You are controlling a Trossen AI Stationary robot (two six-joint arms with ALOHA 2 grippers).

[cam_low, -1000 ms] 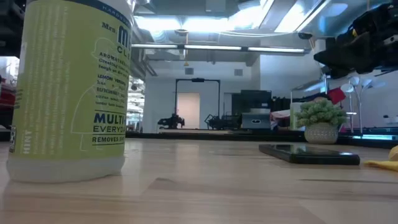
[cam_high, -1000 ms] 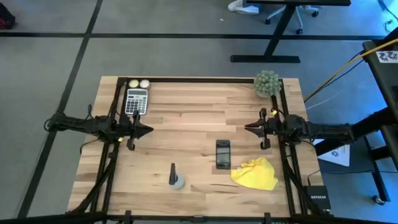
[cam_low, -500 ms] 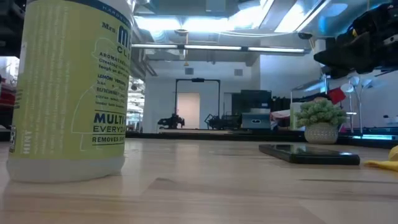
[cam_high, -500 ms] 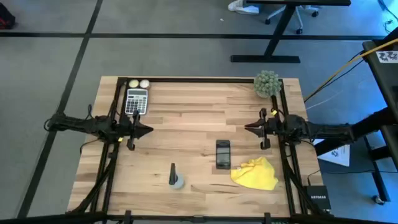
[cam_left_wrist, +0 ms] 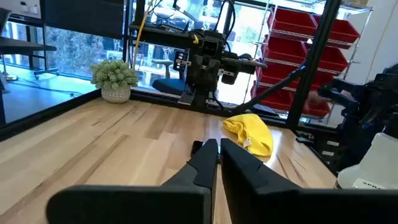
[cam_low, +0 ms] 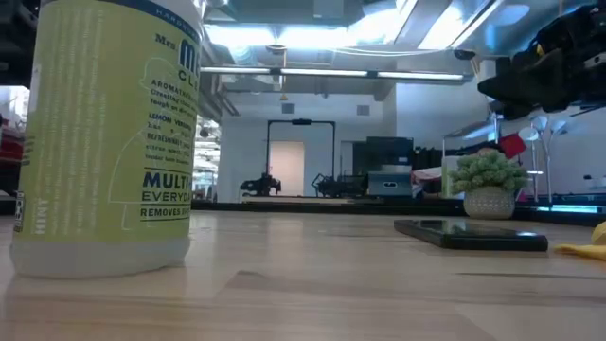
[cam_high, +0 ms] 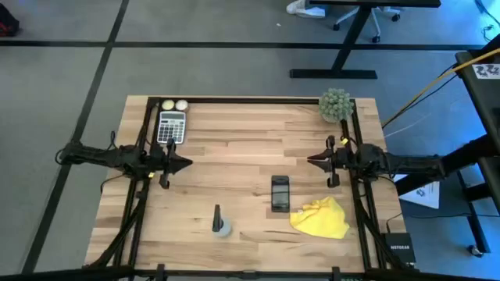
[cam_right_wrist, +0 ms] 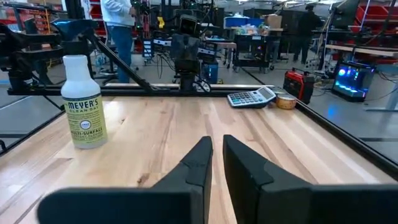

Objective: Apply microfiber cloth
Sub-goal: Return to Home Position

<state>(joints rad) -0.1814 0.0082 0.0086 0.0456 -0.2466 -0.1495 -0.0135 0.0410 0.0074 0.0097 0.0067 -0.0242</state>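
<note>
Microfiber cloth (cam_high: 322, 218): crumpled on the table (cam_high: 234, 133) just beside the black phone (cam_high: 280, 193)
Left gripper (cam_high: 186, 163): fingers together, empty — over the table's left side
Right gripper (cam_high: 311, 159): fingers together, empty — over its right side

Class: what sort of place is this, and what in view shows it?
Probably a robotics lab or workshop: a left arm and right arm flanking a wooden table, red storage bins on racks, equipment carts.

Bright yellow microfiber cloth (cam_high: 321, 219), black phone (cam_high: 280, 193), pale striped wood table (cam_high: 234, 140), green plant (cam_high: 334, 103).
</note>
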